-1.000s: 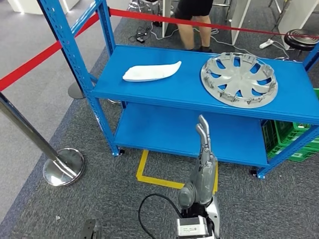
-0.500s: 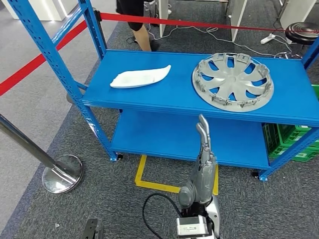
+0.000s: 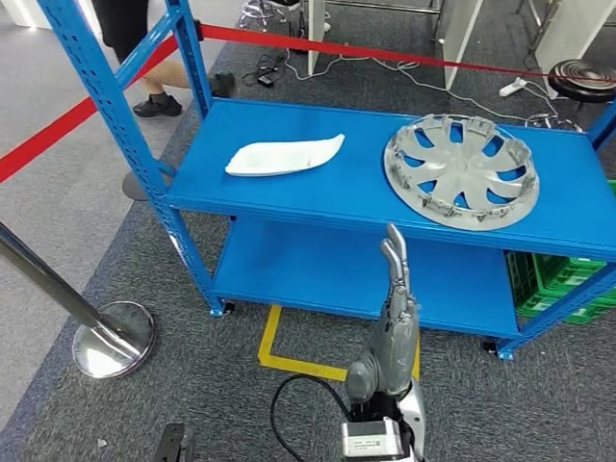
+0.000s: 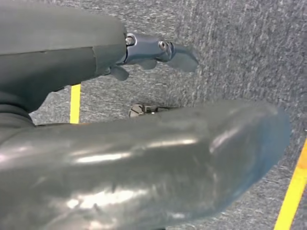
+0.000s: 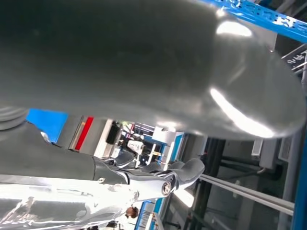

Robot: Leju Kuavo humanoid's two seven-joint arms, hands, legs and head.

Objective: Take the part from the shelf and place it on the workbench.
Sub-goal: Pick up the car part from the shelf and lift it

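**Reaching up toward the shelf**

My right hand is raised in front of me, fingers straight and together, holding nothing. My left hand hangs over the carpet, also empty. The silver wheel cover, the likelier part, lies flat on the blue shelf at one o'clock; a white panel lies at eleven. I should step closer, then grip its rim.

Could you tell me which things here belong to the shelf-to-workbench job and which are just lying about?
Job:
white part
hubcap
blue shelf
right robot hand, raised, holding nothing

Lying about:
red barrier tape
chrome post base
green crates
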